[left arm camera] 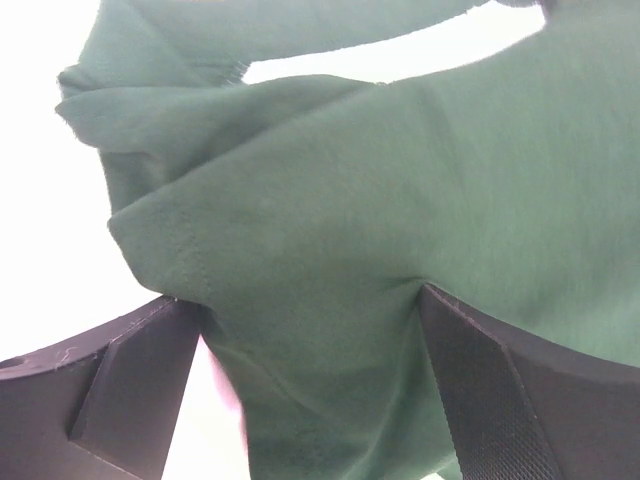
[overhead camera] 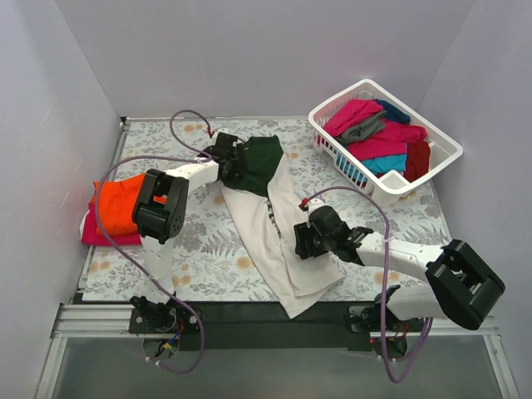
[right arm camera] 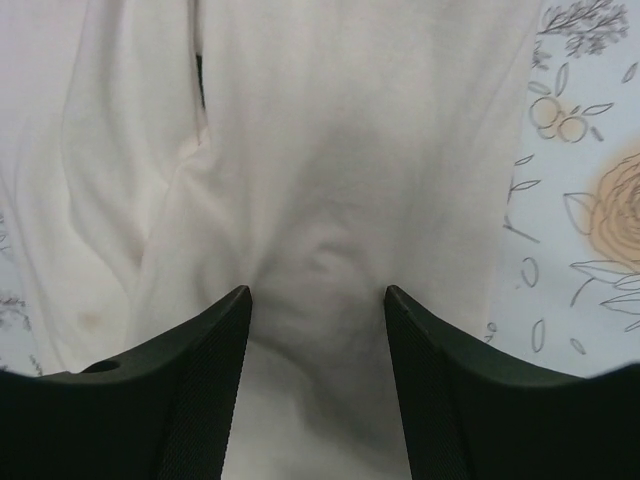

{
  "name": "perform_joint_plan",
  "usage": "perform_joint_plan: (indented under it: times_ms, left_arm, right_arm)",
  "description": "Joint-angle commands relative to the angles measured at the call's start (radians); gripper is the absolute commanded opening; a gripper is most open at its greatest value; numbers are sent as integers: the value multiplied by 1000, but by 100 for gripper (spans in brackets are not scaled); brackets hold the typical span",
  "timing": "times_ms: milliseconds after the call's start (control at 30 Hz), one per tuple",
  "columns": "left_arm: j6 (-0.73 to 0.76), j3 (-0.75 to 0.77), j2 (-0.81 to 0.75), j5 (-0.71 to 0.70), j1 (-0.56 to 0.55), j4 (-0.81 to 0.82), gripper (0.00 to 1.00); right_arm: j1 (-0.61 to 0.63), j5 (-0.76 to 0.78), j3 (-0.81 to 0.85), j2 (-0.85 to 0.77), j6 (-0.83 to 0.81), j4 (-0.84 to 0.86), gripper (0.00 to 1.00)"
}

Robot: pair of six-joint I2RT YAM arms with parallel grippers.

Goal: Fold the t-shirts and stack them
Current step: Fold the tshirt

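A cream-white t-shirt (overhead camera: 274,241) with dark green sleeves (overhead camera: 262,158) lies stretched diagonally across the table, its hem hanging over the near edge. My left gripper (overhead camera: 235,164) is at the far green sleeve. In the left wrist view its jaws (left arm camera: 305,297) stand wide with bunched green cloth (left arm camera: 380,200) between the fingers. My right gripper (overhead camera: 301,241) rests on the shirt's cream body. Its jaws (right arm camera: 317,292) stand apart, pressing a pucker of cream cloth (right arm camera: 330,150) between them. An orange t-shirt (overhead camera: 116,204) lies folded on a magenta one (overhead camera: 100,234) at the left.
A white slatted basket (overhead camera: 391,187) at the back right holds several t-shirts: magenta (overhead camera: 353,115), grey (overhead camera: 363,130), teal (overhead camera: 384,163), dark red (overhead camera: 418,158) and navy (overhead camera: 392,110). A grey floral cover (overhead camera: 208,258) spreads over the table. White walls close in on three sides.
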Motion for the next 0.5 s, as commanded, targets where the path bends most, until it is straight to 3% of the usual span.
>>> perform_joint_plan:
  times_ms: [0, 333, 467]
  left_arm:
    - [25, 125, 135, 97, 7, -60, 80]
    - [68, 487, 336, 177, 7, -113, 80]
    - [93, 556, 373, 179, 7, -103, 80]
  right_arm:
    - [34, -121, -55, -22, 88, -107, 51]
    - [43, -102, 20, -16, 67, -139, 56]
    - [42, -83, 106, 3, 32, -173, 57]
